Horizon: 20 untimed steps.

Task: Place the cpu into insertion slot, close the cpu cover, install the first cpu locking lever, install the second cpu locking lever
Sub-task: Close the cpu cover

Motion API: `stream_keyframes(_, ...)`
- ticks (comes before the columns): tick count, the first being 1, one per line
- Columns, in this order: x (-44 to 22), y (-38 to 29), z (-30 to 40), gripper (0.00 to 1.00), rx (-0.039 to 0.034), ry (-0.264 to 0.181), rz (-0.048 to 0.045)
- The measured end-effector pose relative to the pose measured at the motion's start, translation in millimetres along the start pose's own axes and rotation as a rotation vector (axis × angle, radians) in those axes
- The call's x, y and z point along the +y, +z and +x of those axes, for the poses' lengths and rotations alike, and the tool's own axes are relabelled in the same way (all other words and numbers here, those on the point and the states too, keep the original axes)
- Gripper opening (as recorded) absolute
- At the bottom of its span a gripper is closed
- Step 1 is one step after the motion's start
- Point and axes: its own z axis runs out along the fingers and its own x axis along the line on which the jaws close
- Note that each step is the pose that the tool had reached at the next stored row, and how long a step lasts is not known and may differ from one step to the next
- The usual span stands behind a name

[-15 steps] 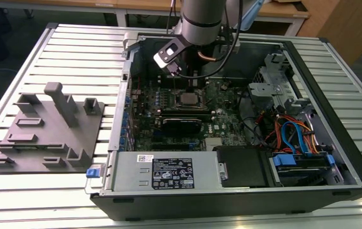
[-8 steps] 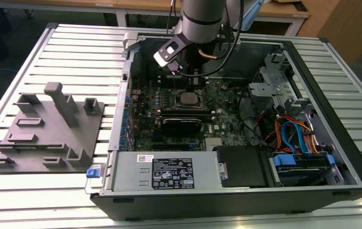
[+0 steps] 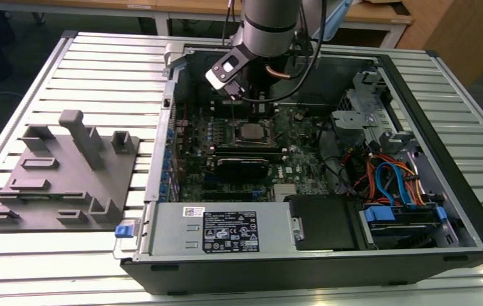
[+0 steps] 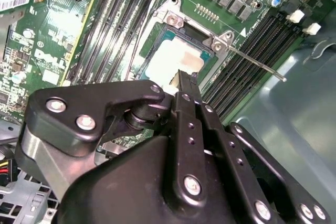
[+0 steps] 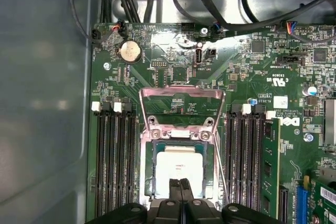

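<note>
Desk carried an open computer case, with a grey fixture at its nine o'clock in the exterior view. Inside, the cover lay flipped open, the chip sat in the socket, and the end effector, pressed together, hung over the chip's edge.

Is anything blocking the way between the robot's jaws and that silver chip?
Nothing visible does. The gripper, jaws shut, hangs just over the cpu, which lies in the insertion slot; the cpu cover is swung open, clear of it.
</note>
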Motion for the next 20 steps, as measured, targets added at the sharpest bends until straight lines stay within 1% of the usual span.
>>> stream_keyframes(4, 0.0, -4.1, 0.3, 0.11, 0.0002, 0.000, -0.0001)
stream_keyframes(17, 0.9, -4.6, 0.3, 0.11, 0.0002, 0.000, -0.0001)
stream_keyframes(20, 0.9, -5.6, 0.3, 0.11, -0.0001, 0.000, 0.0001)
